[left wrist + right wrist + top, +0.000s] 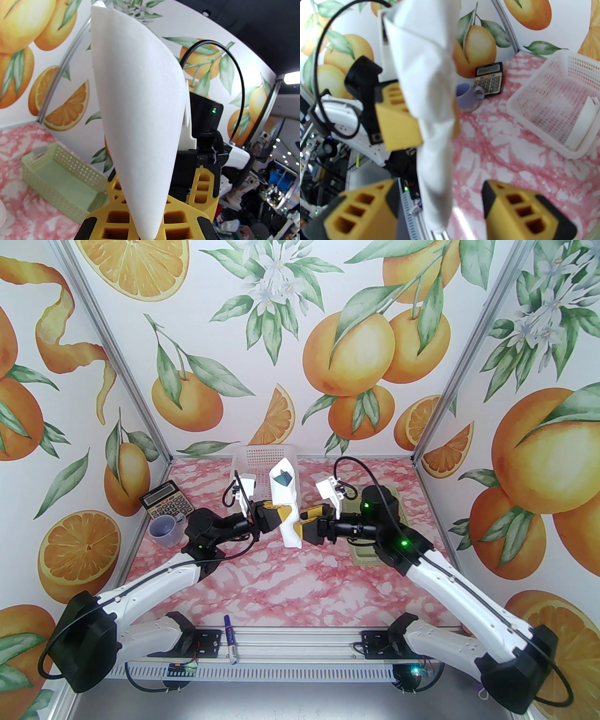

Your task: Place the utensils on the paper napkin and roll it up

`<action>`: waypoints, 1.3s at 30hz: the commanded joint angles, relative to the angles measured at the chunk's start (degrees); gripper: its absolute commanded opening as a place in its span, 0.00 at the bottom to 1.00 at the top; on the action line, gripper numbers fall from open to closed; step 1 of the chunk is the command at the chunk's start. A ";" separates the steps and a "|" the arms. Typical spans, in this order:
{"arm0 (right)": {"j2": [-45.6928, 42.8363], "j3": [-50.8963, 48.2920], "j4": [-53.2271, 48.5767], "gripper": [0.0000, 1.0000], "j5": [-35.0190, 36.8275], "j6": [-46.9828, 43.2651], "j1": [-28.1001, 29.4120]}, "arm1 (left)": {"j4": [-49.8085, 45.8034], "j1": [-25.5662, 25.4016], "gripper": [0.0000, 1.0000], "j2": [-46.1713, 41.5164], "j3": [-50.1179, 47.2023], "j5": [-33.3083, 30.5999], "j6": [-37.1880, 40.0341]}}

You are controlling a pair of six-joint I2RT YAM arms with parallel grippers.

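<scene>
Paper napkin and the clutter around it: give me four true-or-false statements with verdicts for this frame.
1. The left gripper holds the rolled paper napkin upright. True.
2. The right gripper is clamped on the napkin. False: its fingers stand apart, one on either side of the roll.
3. Teal utensils show in the roll's open top. True.
4. The purple mug sits inside the white basket. False: it stands on the table beside the calculator.

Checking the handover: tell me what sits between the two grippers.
In the top view, the rolled paper napkin stands between the left gripper and right gripper, teal utensils peeking from its top.
</scene>
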 commanded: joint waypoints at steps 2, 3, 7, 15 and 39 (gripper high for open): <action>1.79 2.24 2.50 0.58 0.86 -0.29 2.31 | -0.46 -0.39 0.00 -0.70 1.05 -0.81 0.95; 2.13 2.16 2.88 0.56 0.78 -0.13 2.53 | -0.55 -0.44 0.00 -0.69 1.06 -0.85 0.92; 2.94 1.39 5.57 0.49 0.26 1.31 3.04 | -0.72 -0.53 0.00 -0.40 1.23 -1.13 0.99; 3.52 0.14 8.25 0.22 -0.28 3.35 3.15 | -1.08 -0.69 0.00 0.33 1.50 -0.88 0.56; 3.47 -3.55 12.28 0.00 -3.56 6.14 3.73 | 7.32 2.03 0.84 4.37 3.35 4.15 -9.14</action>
